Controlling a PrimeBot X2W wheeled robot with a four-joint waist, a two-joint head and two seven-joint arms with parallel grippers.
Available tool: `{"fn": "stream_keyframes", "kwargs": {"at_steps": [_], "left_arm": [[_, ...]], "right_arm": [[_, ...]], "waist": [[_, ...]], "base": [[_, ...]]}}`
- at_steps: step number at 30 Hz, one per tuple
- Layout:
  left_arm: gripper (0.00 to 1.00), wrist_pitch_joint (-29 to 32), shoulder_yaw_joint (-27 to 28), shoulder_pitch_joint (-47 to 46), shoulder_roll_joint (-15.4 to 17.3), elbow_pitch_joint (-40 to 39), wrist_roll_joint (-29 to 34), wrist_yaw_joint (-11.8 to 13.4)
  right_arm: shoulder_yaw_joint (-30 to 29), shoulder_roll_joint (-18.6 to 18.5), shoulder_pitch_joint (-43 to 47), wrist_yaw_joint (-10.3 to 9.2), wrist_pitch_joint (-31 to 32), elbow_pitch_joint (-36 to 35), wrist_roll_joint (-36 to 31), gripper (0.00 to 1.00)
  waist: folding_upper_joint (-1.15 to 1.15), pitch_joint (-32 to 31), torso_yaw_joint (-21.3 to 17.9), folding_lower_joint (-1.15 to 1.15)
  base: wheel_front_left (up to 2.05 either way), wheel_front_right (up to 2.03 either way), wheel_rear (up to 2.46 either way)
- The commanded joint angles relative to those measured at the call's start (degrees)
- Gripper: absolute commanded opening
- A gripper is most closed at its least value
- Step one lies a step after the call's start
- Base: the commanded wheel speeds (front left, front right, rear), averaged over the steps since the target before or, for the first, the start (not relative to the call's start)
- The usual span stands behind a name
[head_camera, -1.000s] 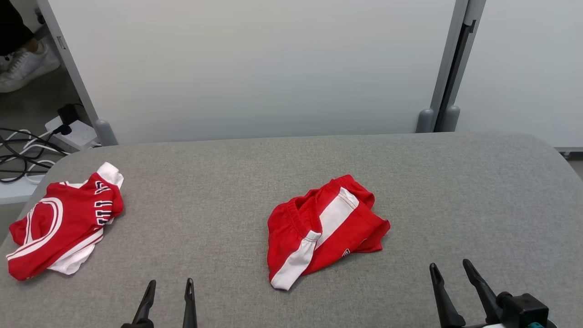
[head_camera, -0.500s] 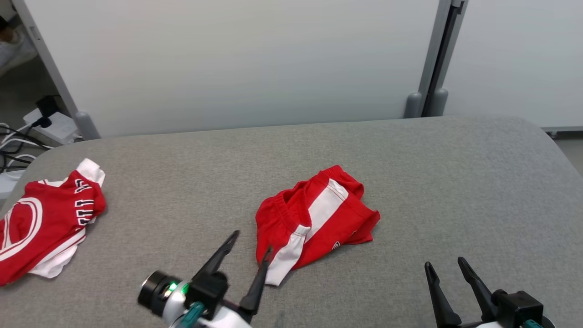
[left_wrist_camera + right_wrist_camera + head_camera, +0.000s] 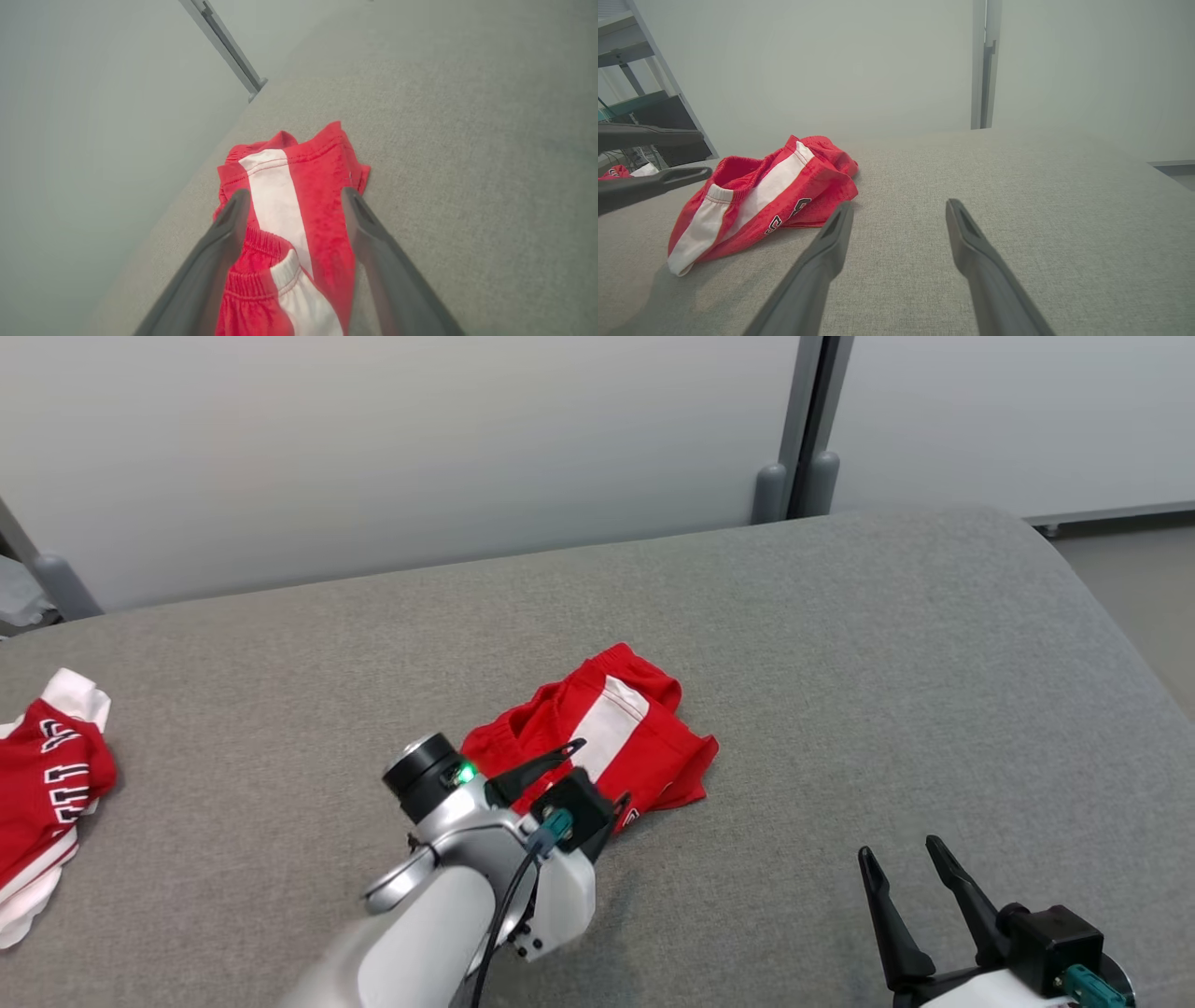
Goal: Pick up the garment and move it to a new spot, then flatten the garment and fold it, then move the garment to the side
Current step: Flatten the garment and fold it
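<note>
Red shorts (image 3: 653, 747) lie crumpled mid grey table (image 3: 868, 644). Left gripper (image 3: 602, 771) is at their near end, jaws spread, cloth seen between fingers, not pinched; contact unclear. Right gripper (image 3: 899, 847) spread too, empty, well apart on shorts' right.

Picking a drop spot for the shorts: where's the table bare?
Widest bare stretch: table right of the shorts, from the far edge forward to the right tool. Also bare: between shorts and jersey. Crowded: mid-table, open left tool over the shorts.
</note>
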Motion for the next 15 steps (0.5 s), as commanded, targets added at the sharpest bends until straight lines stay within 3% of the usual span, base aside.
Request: {"fn": "stream_keyframes", "kwargs": {"at_steps": [1,8,15], "left_arm": [[1.00,1.3,0.6,-4.2,0.7,0.0,0.2,-0.1],[1.00,13.6,-6.8,-13.7,0.7,7.3,-4.5,-0.1],[1.00,23.0,-12.6,-15.2,1.0,8.7,-13.8,-0.1]], "right_arm": [[1.6,-0.7,-2.3,0.01,-0.7,-1.0,0.3,1.00],[2.4,-0.6,-3.4,0.01,-0.7,-0.6,0.6,1.00],[2.4,-1.0,-3.9,0.01,-0.7,-0.6,0.8,1.00]], "waist": [[0.00,0.6,-0.7,0.00],[0.00,1.5,-2.1,0.00],[0.00,1.7,-2.4,0.00]], "base": [[0.00,0.00,0.00],[0.00,0.00,0.00],[0.00,0.00,0.00]]}}
